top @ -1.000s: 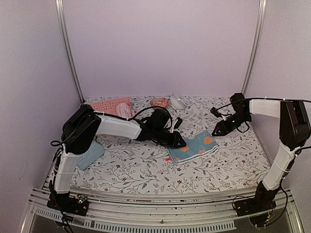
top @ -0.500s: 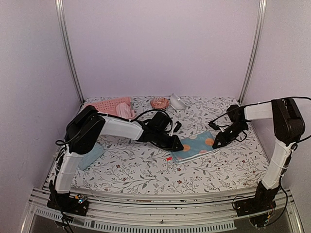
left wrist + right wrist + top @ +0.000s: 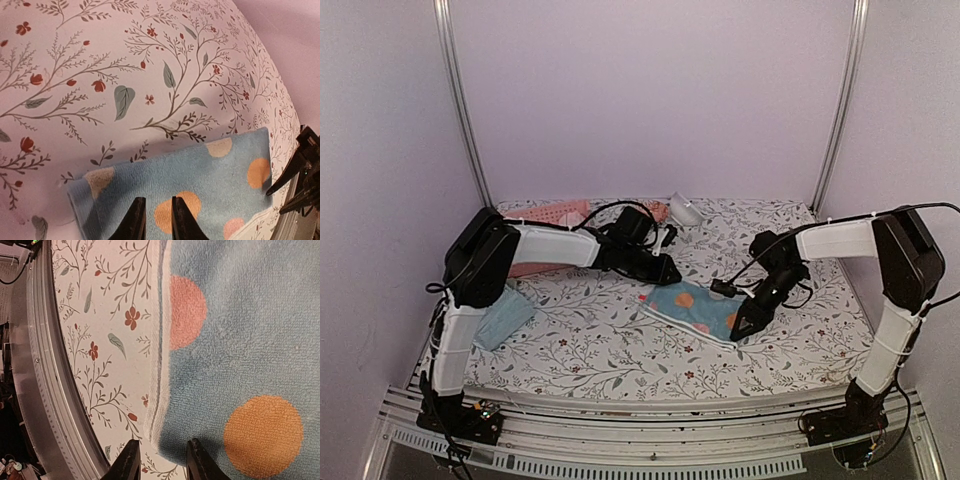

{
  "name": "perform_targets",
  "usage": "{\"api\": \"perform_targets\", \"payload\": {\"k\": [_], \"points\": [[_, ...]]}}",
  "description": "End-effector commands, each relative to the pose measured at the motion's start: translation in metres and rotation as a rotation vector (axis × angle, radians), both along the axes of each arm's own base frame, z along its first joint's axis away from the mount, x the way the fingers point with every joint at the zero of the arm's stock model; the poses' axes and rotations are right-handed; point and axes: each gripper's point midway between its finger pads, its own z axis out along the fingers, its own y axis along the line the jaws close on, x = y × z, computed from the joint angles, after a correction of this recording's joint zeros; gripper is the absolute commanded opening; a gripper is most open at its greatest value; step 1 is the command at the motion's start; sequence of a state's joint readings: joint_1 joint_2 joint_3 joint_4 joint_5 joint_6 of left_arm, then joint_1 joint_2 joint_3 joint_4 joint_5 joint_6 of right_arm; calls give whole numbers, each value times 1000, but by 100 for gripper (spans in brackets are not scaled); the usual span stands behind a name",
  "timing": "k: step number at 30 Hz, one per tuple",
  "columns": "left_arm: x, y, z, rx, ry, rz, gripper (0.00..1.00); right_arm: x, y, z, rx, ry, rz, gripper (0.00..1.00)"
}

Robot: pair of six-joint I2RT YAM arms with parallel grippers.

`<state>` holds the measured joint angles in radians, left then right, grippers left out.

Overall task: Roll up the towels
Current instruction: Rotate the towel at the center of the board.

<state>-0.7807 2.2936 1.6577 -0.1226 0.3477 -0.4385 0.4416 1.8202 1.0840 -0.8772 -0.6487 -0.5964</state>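
Blue towel [image 3: 692, 305] with the orange dots is sitting mid-counter, opened out and lying between the two arms. Left pincer [image 3: 667, 272] is part open over the towel near its far edge, and right pincer [image 3: 738, 330] is open at the near right corner. So no roll started on it yet imo, they're only getting it laid out. Pale teal towel [image 3: 506, 318] lies untouched at the left edge of the counter [image 3: 610, 350], flat, not rolled. I can't really pick out the pink towel, since the left arm covers the spot by the pink basket [image 3: 545, 214]. Basically zero rolled, and all the actual rolling is left.
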Motion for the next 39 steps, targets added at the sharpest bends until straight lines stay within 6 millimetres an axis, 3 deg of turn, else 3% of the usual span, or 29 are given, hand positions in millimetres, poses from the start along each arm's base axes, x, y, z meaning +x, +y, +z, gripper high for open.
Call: {"api": "perform_targets", "payload": {"k": [1, 6, 12, 15, 18, 21, 24, 27, 30, 34, 38, 39], "points": [[-25, -3, 55, -54, -99, -61, 22, 27, 6, 45, 121, -81, -22, 34], [-57, -6, 46, -50, -61, -104, 22, 74, -10, 37, 74, -127, -144, 33], [-75, -13, 13, -4, 5, -135, 21, 83, -31, -6, -73, -128, -170, 29], [-74, -9, -8, 50, 43, -114, 21, 71, -50, -32, -171, -100, -183, 27], [-66, -1, -29, 117, 51, -93, 21, 55, -63, -43, -224, -94, -166, 24], [-45, 9, -47, 180, 29, -60, 20, 33, -61, -37, -196, -81, -121, 24], [-12, 11, -49, 185, -14, -33, 20, 1, -44, -34, -163, -66, -19, 24], [12, 4, -42, 148, -48, -38, 20, -32, -13, -27, -90, -32, 106, 26], [13, -14, -16, 71, -84, -96, 21, -39, 15, -12, 7, -4, 148, 28], [-4, -24, 32, -5, -155, -135, 21, -29, 27, 11, 44, -31, 167, 29], [-31, -9, 70, -60, -213, -112, 23, -5, 28, 54, 104, -162, 156, 35], [-41, 0, 67, -59, -201, -105, 23, 6, 29, 67, 128, -201, 141, 35]]}}
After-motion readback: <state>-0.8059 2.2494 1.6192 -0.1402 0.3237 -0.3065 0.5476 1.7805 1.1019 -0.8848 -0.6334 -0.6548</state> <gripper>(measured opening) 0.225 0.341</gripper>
